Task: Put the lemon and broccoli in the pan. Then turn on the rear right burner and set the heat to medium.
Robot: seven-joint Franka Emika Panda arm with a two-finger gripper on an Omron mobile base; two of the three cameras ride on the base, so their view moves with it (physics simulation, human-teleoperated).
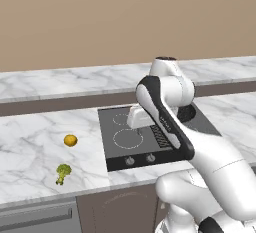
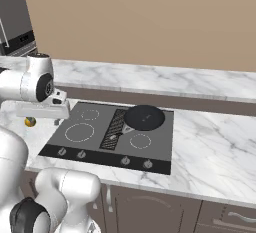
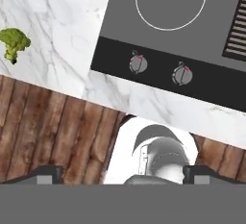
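The lemon lies on the marble counter left of the stove, and part of it peeks out under my hand. Nearer the counter's front edge sits the broccoli, which is at the upper left of the hand view. The black pan rests on the rear right burner; in the left base view my arm mostly hides it. My gripper hangs above the stove's front left corner, pointing down, open, with nothing between its fingers.
The black cooktop has a front row of knobs, two of them below my hand, and a centre vent grille. Marble counter extends to both sides. The wooden floor lies past the counter's edge.
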